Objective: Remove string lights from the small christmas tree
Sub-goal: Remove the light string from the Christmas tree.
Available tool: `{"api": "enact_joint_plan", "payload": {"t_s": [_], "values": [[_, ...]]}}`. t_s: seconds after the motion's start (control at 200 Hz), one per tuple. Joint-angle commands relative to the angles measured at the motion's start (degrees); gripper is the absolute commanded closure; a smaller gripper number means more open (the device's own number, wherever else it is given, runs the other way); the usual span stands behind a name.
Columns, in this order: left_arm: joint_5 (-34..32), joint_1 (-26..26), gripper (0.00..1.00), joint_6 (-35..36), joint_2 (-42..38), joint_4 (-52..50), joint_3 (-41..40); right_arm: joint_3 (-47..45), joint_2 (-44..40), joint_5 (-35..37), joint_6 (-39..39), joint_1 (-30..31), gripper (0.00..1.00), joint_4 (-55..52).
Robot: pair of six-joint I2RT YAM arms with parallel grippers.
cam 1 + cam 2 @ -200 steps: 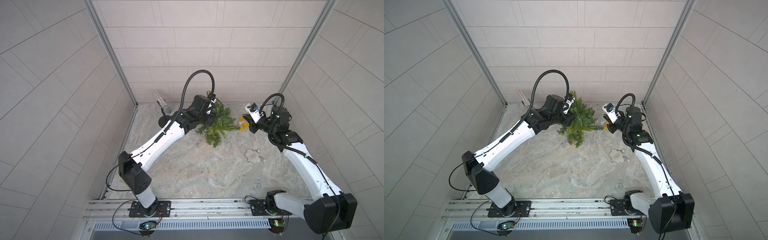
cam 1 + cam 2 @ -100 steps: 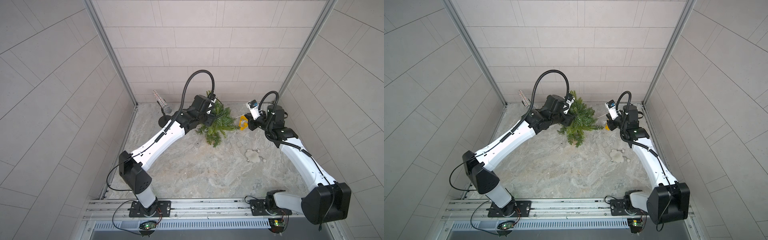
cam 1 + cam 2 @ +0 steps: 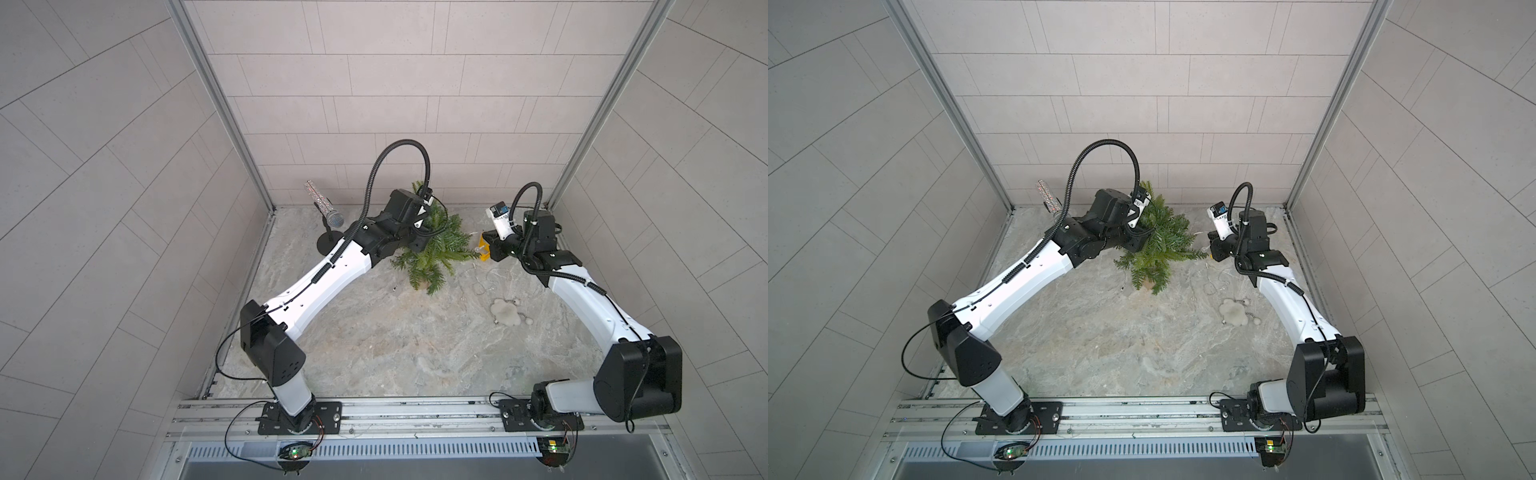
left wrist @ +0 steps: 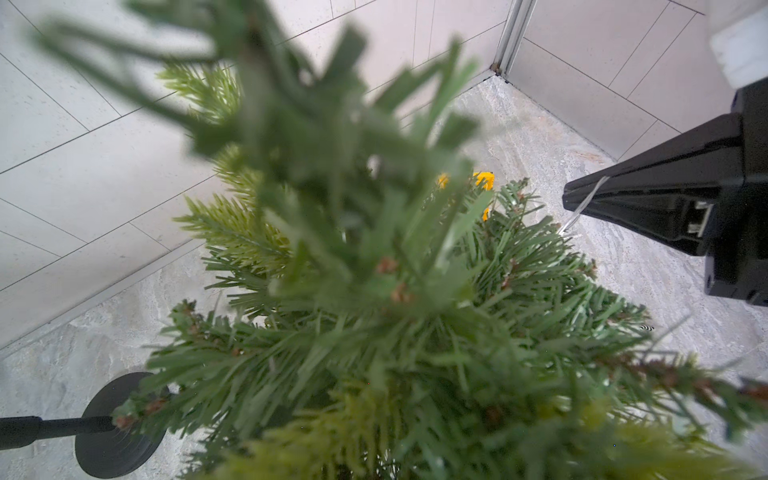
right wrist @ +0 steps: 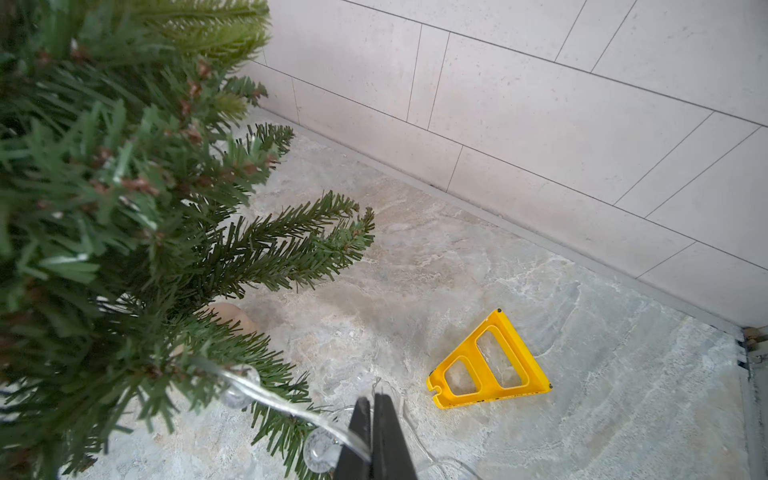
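A marble-patterned tabletop [image 3: 374, 332] is enclosed by pale tiled walls. The small christmas tree [image 3: 432, 249] is stood near the back wall, between the two arms, and its tan round base [image 5: 232, 316] is glimpsed under the branches. The left gripper [image 3: 417, 243] is buried in the upper branches of the tree; whether its jaws are apart or clamped on anything cannot be told, since needles fill the left wrist view. The right gripper [image 5: 372, 415] is held just beside the tree's right side, its jaws pressed together on the string lights [image 5: 266, 395]. A glittery microphone [image 3: 328, 210] on a black stand is set to the left of the tree, behind the left arm. A fluffy white toy [image 3: 505, 313] is laid on the table in front of the right gripper. A yellow triangular frame [image 5: 490, 370] is laid flat near the back wall. From the pinched wire, one stretch with clear bulbs is led into the lower branches, and loose loops are spread on the table below the gripper.
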Motion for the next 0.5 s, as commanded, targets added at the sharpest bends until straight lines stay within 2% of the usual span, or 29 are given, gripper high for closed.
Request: {"api": "enact_joint_plan", "payload": {"t_s": [0.0, 0.25, 0.385, 0.495], "values": [[-0.6, 0.3, 0.40, 0.1, 1.6, -1.7, 2.2, 3.1, 1.3, -1.0, 0.9, -0.2, 1.00, 0.8], [-0.1, 0.4, 0.40, 0.1, 2.4, -2.4, 3.4, 6.0, 8.0, -5.5, -1.1, -0.1, 1.00, 1.8], [-0.1, 0.4, 0.40, 0.2, 3.4, -3.1, 4.6, 10.0, 10.8, -4.6, -5.6, 0.5, 1.00, -5.7], [0.0, 0.4, 0.40, 0.1, 3.6, -3.0, 4.8, 8.2, 10.1, -4.2, -8.0, 0.5, 1.00, -7.6]]}}
